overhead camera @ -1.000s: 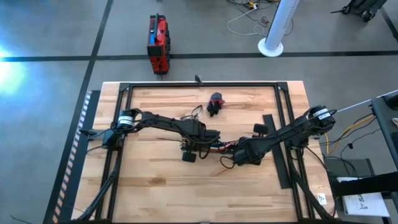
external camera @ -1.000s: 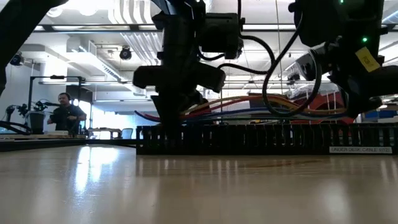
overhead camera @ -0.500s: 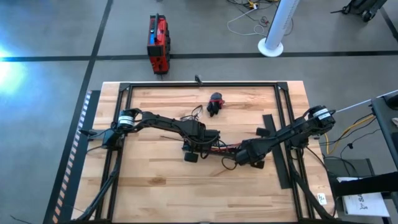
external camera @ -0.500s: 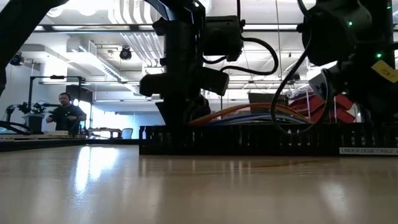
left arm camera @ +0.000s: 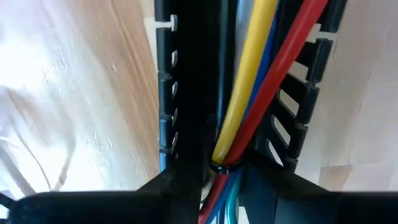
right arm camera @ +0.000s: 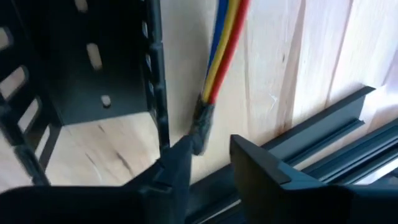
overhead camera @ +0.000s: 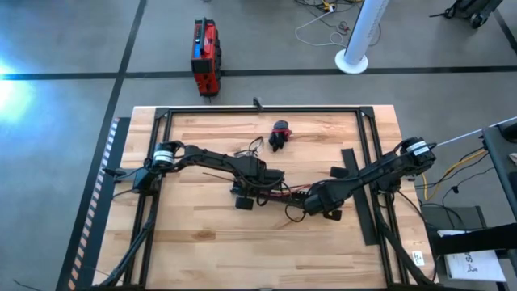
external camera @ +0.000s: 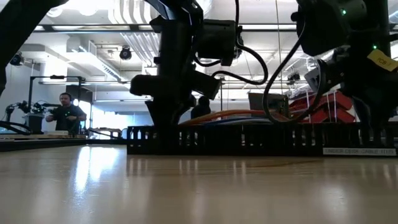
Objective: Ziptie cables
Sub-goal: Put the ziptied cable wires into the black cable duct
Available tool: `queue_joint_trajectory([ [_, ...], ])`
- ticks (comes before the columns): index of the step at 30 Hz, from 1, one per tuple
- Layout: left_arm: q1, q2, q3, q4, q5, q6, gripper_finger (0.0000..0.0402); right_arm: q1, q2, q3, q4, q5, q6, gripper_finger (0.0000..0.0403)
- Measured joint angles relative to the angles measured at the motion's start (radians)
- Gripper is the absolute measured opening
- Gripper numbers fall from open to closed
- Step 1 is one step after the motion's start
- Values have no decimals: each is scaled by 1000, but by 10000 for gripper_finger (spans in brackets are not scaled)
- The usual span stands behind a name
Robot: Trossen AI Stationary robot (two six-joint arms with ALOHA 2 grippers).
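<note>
The cables (left arm camera: 249,93), yellow, red and blue, lie along the inside of the black comb-slotted duct (overhead camera: 279,194). A thin black band (left arm camera: 219,167), seemingly the ziptie, circles them. My left gripper (left arm camera: 222,190) points down over the duct at the table's middle. It is slightly open, one finger on each side of the bundle. The cables' dark end (right arm camera: 202,127) rests on the wood beside the duct's end (right arm camera: 93,74). My right gripper (right arm camera: 211,163) is open just short of that end, with bare gap between its fingers. My left gripper comes from above with its fingers (left arm camera: 273,190) across the cables, close beside the bundle (left arm camera: 217,180) just behind the black band. Whether the fingers touch the cables I cannot tell. My right gripper has one fingertip (right arm camera: 180,155) at the cables' dark end; whether it touches I cannot tell.
A flat grooved black cover strip (overhead camera: 359,202) lies at the table's right, close by my right gripper. A red-and-black lump (overhead camera: 280,129) and a small dark wire tangle (overhead camera: 250,148) sit farther back. Black frame rails (overhead camera: 258,110) border the table. A person (external camera: 65,112) is in the room behind.
The cables, which arched above the duct a second ago, have sunk but still arch a little above its top. The duct has slid a little toward the table's left.
</note>
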Motion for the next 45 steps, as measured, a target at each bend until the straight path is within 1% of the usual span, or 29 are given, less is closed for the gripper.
queue_joint_trajectory([
  [4, 0, 0, 0, -1, -1, -9, 60, 0, 0, 36, -9, 0, -3, 141],
  [7, 0, 0, 0, 0, -1, -13, 52, 0, 0, 62, -23, 4, -20, 163],
  [11, 0, -1, 0, -23, -1, -15, 41, 5, -22, 68, -34, 61, -48, 178],
  [14, 0, -2, 0, -55, -2, -15, 31, 13, -77, 34, -35, 95, -80, 179],
  [16, 0, -2, 0, -62, -2, -15, 27, 20, -128, -1, -32, 97, -83, 175],
  [19, 0, -2, -1, -63, -2, -15, 28, 33, -236, -78, 3, 95, -53, 165],
  [24, 0, -2, -6, -54, -4, -24, 36, 37, -418, -226, 174, 58, 35, 147],
  [27, 0, -2, -7, -53, -5, -31, 34, 37, -480, -308, 291, 26, 68, 141],
  [30, 0, -2, -7, -53, -9, -31, 29, 37, -496, -381, 370, 5, 74, 141],
  [35, 0, -2, -7, -53, -9, -31, 30, 37, -478, -478, 521, 7, 78, 150],
  [38, 1, -2, -7, -53, -9, -31, 32, 37, -469, -511, 601, 24, 66, 150],
  [41, 2, -2, -7, -53, -9, -31, 29, 38, -462, -525, 610, 53, 67, 131],
  [45, 2, -2, -7, -53, -9, -32, 28, 37, -450, -536, 595, 83, 69, 70],
])
